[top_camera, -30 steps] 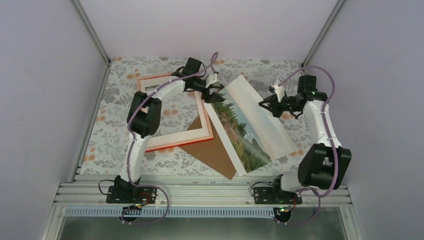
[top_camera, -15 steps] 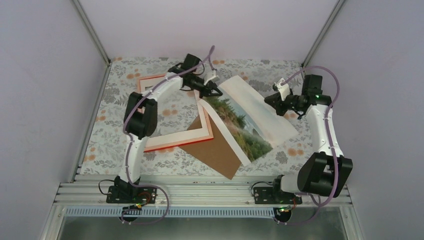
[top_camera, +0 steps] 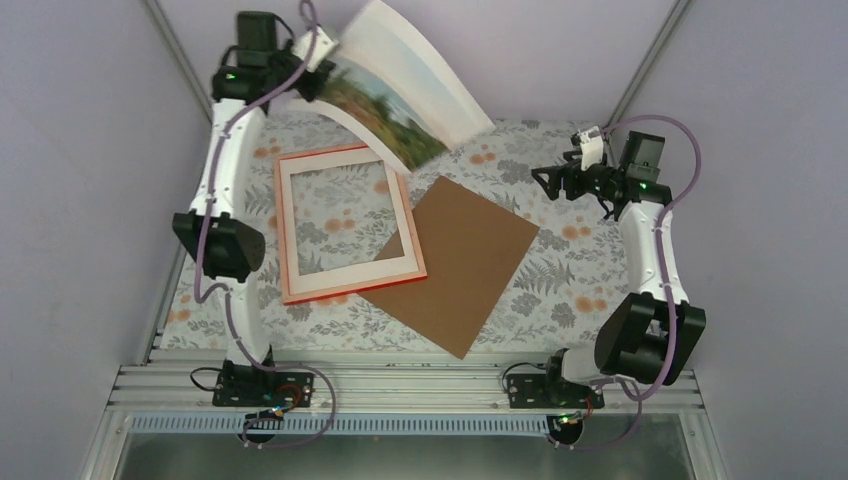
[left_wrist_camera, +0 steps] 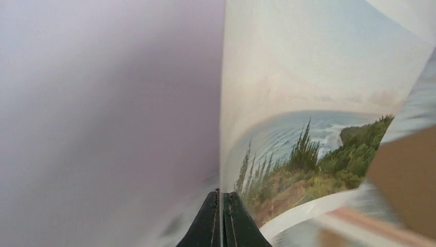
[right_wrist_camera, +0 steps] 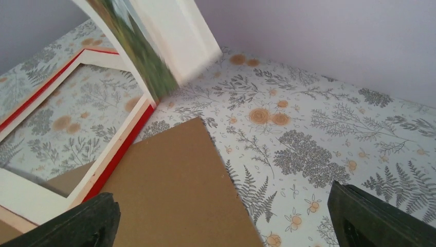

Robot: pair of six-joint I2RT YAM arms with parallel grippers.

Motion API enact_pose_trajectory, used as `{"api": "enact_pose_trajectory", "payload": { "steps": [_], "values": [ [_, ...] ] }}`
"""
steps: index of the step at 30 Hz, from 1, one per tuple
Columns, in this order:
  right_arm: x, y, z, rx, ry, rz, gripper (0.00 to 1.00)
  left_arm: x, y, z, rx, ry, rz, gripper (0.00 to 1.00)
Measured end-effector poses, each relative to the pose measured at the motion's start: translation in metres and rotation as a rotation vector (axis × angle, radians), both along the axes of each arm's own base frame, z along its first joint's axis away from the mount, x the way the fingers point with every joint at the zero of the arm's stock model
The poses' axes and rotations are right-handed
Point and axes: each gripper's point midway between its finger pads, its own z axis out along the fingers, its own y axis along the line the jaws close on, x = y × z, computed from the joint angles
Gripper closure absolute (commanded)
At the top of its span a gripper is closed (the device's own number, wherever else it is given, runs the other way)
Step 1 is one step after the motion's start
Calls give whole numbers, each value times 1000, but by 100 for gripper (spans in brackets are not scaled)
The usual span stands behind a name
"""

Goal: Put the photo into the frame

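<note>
The photo (top_camera: 400, 95), a landscape print with green trees and a pale sky, hangs bowed in the air over the table's far left. My left gripper (top_camera: 318, 82) is raised high and shut on its left edge; in the left wrist view the black jaws (left_wrist_camera: 222, 198) pinch the sheet (left_wrist_camera: 308, 154) edge-on. The frame (top_camera: 345, 280), red-edged with a pale border, lies flat at left centre, below the photo. My right gripper (top_camera: 545, 183) stands open at the right, holding nothing; in its wrist view the fingers (right_wrist_camera: 97, 221) are spread wide above the tablecloth.
A brown backing board (top_camera: 465, 255) lies flat beside the frame, its left corner under the frame's lower right corner (right_wrist_camera: 118, 154). The floral tablecloth (top_camera: 580, 270) covers the table. Grey walls close in on three sides; a metal rail (top_camera: 400, 385) runs along the near edge.
My left gripper shut on the photo and lifted it up and back to the far left. My right gripper let go, opened and drew back. The backing board is now uncovered.
</note>
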Motion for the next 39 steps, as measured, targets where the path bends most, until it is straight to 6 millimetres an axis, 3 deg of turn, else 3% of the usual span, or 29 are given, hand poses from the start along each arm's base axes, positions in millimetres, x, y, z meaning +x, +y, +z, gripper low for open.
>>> {"api": "enact_pose_trajectory", "payload": {
  "steps": [3,6,10,13,15,18,23,26,33,39],
  "values": [
    [7,-1,-5,29,18,-16,0,18,72,31,144,-147,208,98],
    [13,-2,-9,52,36,-27,0,18,112,53,300,-267,334,98],
    [15,-2,-11,69,48,-34,0,6,126,63,459,-381,384,98],
    [16,-2,-10,74,45,-34,0,-5,127,46,550,-395,371,98],
    [16,-2,-11,77,47,-34,0,-14,124,19,599,-370,337,98],
    [16,-2,-12,80,51,-33,0,-34,114,-43,673,-270,258,98],
    [16,-1,-12,81,53,-31,0,-86,76,-153,747,-50,84,98],
    [16,-1,-14,85,60,-28,0,-117,61,-195,744,64,27,98],
    [13,0,-20,89,80,-26,0,-170,65,-256,716,263,4,98],
    [11,0,-25,92,94,-27,0,-193,60,-280,683,348,-20,98]
  ]
}}
